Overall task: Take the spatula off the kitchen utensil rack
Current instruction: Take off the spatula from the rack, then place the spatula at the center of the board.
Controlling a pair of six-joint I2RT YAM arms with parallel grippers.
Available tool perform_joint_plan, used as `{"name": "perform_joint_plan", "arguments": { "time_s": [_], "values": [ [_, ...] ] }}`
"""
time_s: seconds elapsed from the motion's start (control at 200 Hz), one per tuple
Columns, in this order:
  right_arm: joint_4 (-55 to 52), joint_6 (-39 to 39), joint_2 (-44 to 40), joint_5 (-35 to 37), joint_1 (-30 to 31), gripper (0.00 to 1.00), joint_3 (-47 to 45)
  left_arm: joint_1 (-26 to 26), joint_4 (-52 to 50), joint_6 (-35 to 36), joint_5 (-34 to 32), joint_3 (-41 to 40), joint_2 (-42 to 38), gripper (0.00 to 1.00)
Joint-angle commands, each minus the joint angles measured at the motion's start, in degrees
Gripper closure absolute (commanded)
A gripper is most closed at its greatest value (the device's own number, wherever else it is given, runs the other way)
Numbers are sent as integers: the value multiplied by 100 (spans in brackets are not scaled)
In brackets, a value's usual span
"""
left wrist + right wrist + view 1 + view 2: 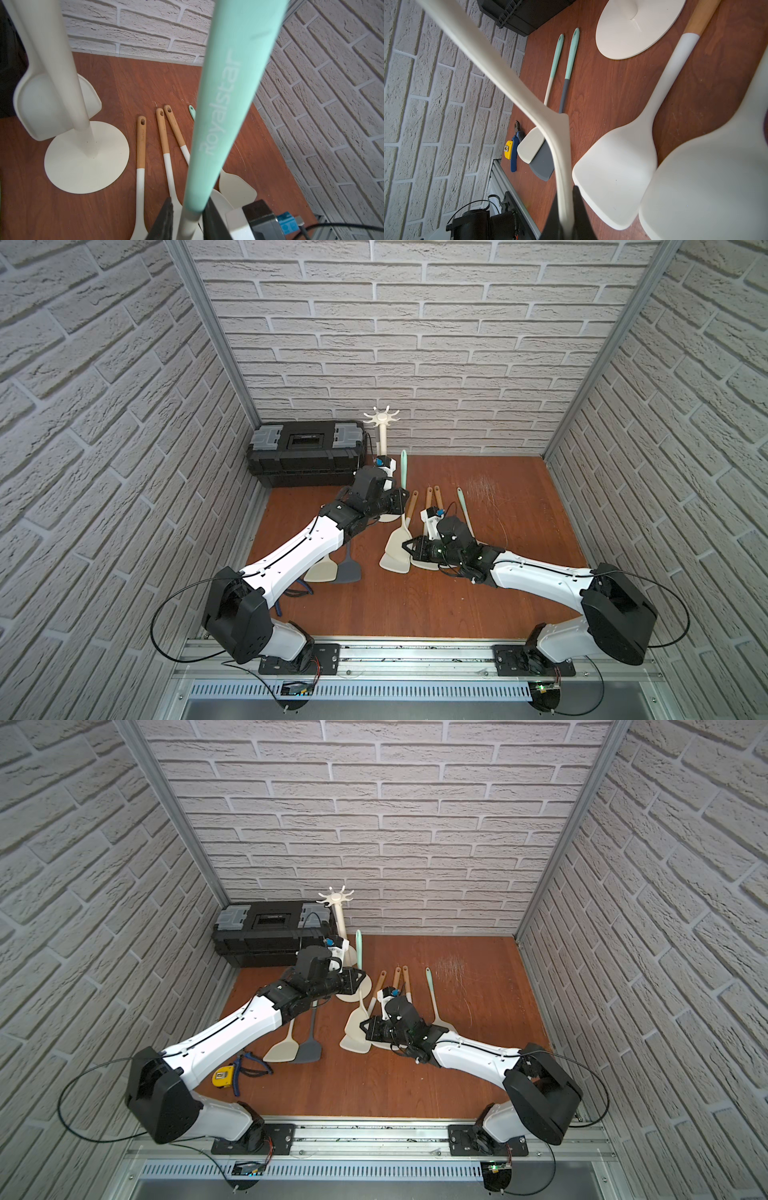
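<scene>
In a top view the mint-handled spatula [402,470] stands upright just beside the kitchen utensil rack [382,441], clear of its crown of hooks [381,419]. The left wrist view has the left tool [189,200] narrow around its stiff cream neck [188,226], probably the best hold; whether it pinches I cannot tell. In the right wrist view the right tool [565,195] is clamped on a thin cream blade [562,155], seemingly this light spatula's, that looks bendy.
</scene>
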Motion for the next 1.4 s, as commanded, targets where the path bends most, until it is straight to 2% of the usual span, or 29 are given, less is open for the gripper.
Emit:
{"name": "perform_joint_plan", "arguments": {
  "time_s": [0.0, 0.05, 0.09, 0.135, 0.185, 0.22, 0.29, 0.35, 0.55, 0.69, 0.77, 0.84, 0.91, 0.965, 1.03, 1.115, 1.23, 1.395],
  "values": [
    [471, -57, -8, -147, 63, 97, 228, 37, 74, 22, 27, 289, 53, 77],
    [473, -92, 12, -186, 57, 97, 256, 53, 11, 30, 2, 314, 58, 78],
    [473, -116, 37, -230, 64, 97, 294, 79, -32, 30, -4, 306, 58, 86],
    [457, -152, 79, -280, 62, 97, 349, 115, -62, 28, -15, 305, 27, 99],
    [423, -197, 160, -368, 67, 96, 426, 163, -104, 30, -22, 285, -28, 100],
    [388, -217, 218, -435, 68, 88, 493, 205, -157, 80, -16, 284, -88, 100],
    [325, -257, 333, -544, 68, 63, 595, 327, -482, 344, 4, 373, -251, 100],
    [283, -343, 376, -600, 65, 54, 665, 471, -908, 719, 53, 467, -441, 100],
    [-80, -706, 175, -251, 70, 49, 680, 1364, -2489, 2001, 320, 312, -1333, 100],
    [-186, -817, 322, -216, 58, 49, 690, 2461, -3668, 2603, 805, 308, -1572, 100],
    [-169, -768, 519, -322, 56, 49, 738, 3008, -4333, 3081, 969, 530, -1194, 100],
    [25, -584, 658, -309, 57, 49, 677, 3390, -4748, 3638, 733, 698, -607, 100],
    [391, -23, 724, -137, 62, 49, 558, 3766, -5082, 3854, 545, 941, 87, 100],
    [801, 52, 757, -398, 62, 50, 546, 3975, -5230, 3993, 671, 1092, 553, 100],
    [124, -484, 749, -531, 56, 50, 910, 4057, -5291, 4174, 775, 1278, 918, 100],
    [-923, -1073, 684, -216, 39, 50, 1164, 4093, -5383, 4271, 388, 1560, 1203, 100],
    [-812, -1091, 536, -93, -49, 50, 946, 4254, -5451, 4354, 277, 1931, 1536, 100],
    [-434, -823, 628, -255, -66, 50, 751, 4195, -5653, 4407, 190, 2455, 2193, 100]
  ]
}}
